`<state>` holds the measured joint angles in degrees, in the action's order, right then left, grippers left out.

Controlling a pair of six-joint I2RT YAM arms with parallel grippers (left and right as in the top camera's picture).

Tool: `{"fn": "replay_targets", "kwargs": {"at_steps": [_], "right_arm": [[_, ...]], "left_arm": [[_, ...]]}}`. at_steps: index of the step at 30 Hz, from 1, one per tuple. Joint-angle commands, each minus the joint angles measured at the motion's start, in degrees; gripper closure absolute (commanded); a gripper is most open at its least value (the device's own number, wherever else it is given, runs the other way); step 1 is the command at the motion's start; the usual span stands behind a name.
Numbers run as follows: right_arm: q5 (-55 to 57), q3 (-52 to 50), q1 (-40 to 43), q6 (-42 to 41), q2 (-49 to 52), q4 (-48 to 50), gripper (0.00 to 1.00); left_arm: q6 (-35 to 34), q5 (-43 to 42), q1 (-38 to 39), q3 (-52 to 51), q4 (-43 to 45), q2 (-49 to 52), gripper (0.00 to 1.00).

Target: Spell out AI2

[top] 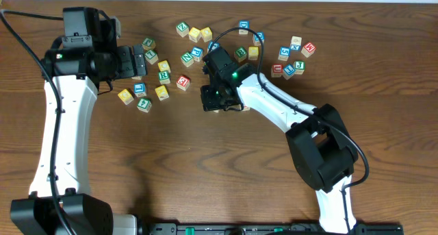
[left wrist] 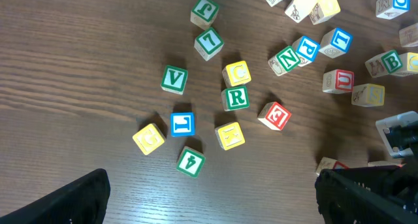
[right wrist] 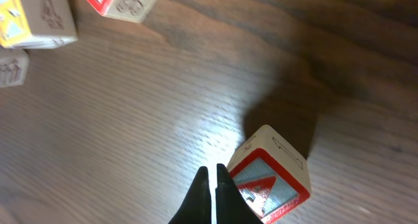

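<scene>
The red-framed "A" cube (right wrist: 274, 178) sits on the wooden table, just right of my right gripper (right wrist: 212, 175), whose fingers are shut together and empty, tips close against the cube's left edge. In the overhead view my right gripper (top: 213, 101) is at the table's middle and mostly hides that cube. A corner of it shows in the left wrist view (left wrist: 326, 164). My left gripper (left wrist: 219, 198) is open and empty, above the left cluster of cubes (top: 137, 60). I cannot make out the "I" cube or the "2" cube among the scattered cubes.
Many lettered cubes lie scattered: a left cluster with a green "R" (left wrist: 236, 97), a green "V" (left wrist: 174, 79) and a red-lettered cube (left wrist: 274, 115), a middle group (top: 195, 36), and a right group (top: 291, 57). The table's near half is bare wood (top: 205, 173).
</scene>
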<state>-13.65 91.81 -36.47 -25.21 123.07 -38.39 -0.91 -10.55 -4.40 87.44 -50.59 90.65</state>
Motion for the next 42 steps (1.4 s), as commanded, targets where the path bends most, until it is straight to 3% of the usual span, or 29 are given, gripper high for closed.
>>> {"fn": "replay_targets", "kwargs": {"at_steps": [1,16,37,42], "right_arm": [[1.3,0.8,1.4,3.1,0.6,-1.9,0.99],[1.3,2.3,5.1,9.6,0.6,-8.3,0.99],[1.3,3.2,5.8,9.4,0.0,-12.2,0.99],[1.4,6.6,5.8,9.4,0.0,-12.2,0.93]], "left_arm": [[-0.1,0.1,0.0,-0.1,-0.1,0.0,0.0],[-0.1,0.1,0.0,-0.1,-0.1,0.0,0.01],[-0.1,0.1,0.0,-0.1,-0.1,0.0,0.0],[-0.1,0.1,0.0,-0.1,-0.1,0.0,0.01]]}}
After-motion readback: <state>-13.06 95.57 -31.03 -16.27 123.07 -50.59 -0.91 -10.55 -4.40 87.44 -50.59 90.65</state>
